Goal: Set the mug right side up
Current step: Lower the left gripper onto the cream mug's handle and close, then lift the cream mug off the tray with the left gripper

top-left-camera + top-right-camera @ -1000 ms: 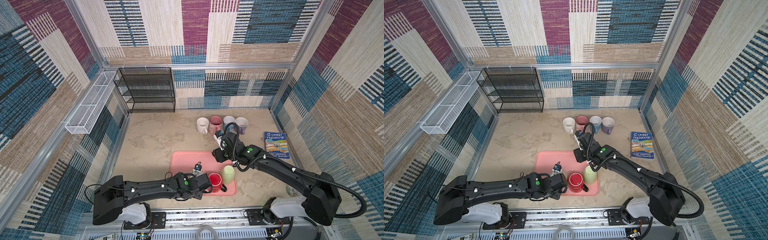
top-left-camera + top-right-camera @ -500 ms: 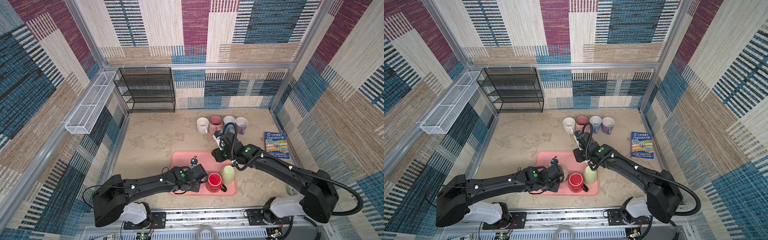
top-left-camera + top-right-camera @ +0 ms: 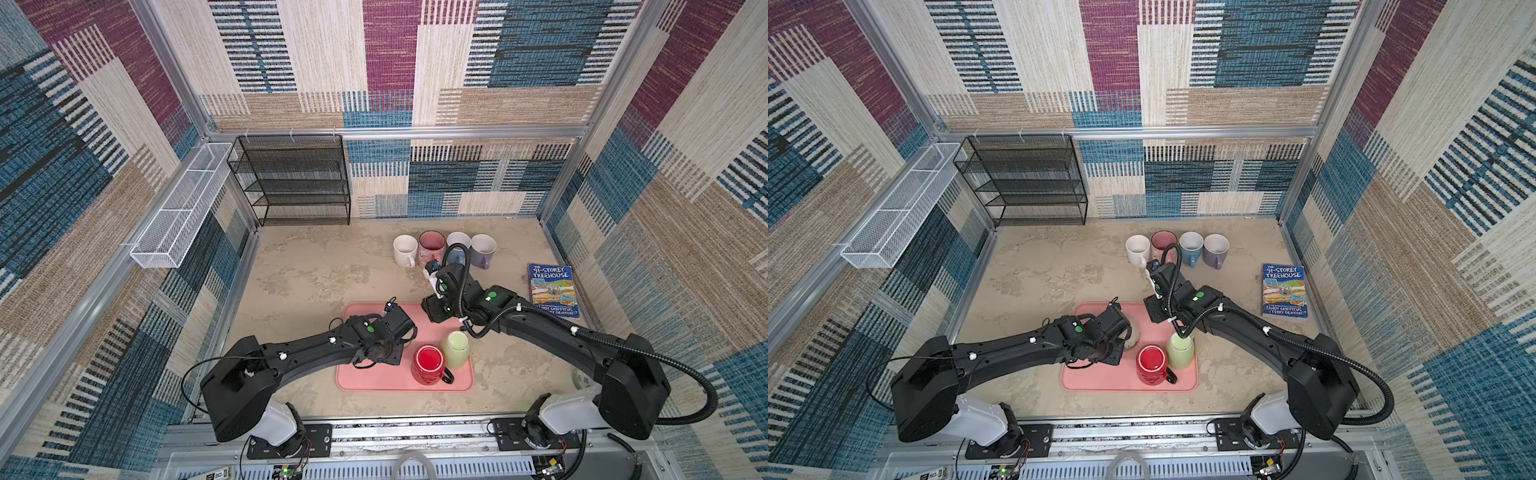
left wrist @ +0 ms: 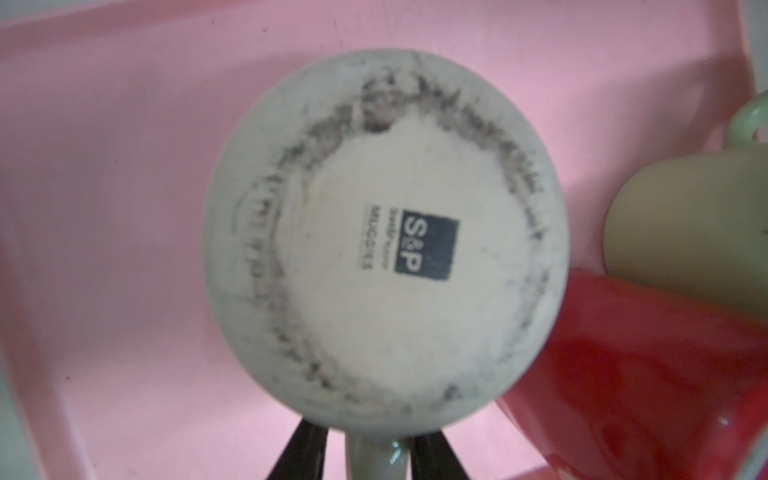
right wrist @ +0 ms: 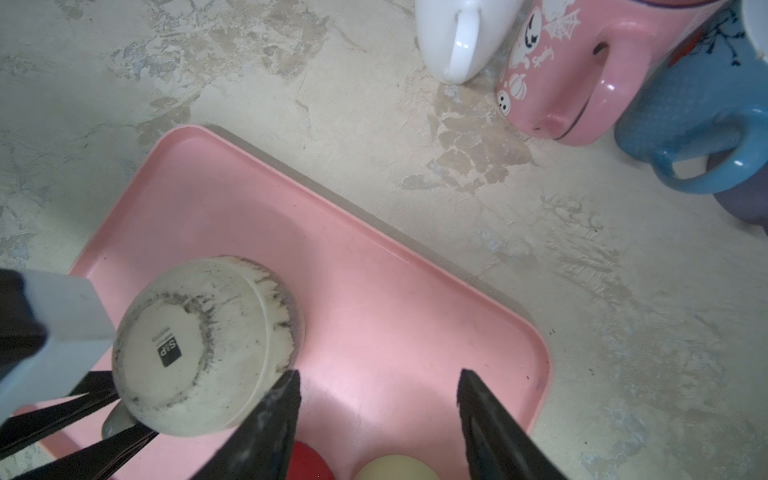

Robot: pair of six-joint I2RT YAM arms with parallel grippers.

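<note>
1. Left wrist view: the cream mug (image 4: 386,237) stands base-up on the pink tray (image 4: 104,208), with its maker's stamp facing the lens. It sits about mid-tray.
2. The left gripper (image 4: 368,436) has one finger on each side of the mug's handle, close against it. Whether they pinch it I cannot tell.
3. The right gripper (image 5: 377,374) hovers over the tray's far right corner, its fingers spread wide with nothing between them.
4. A red mug (image 3: 428,361) and a green mug (image 3: 456,349) touch each other near the tray's near right corner.
5. On the worktop (image 3: 311,270), a row of four upright mugs (image 3: 432,247) stands near the far edge and a book (image 3: 552,291) lies by the right edge.
</note>
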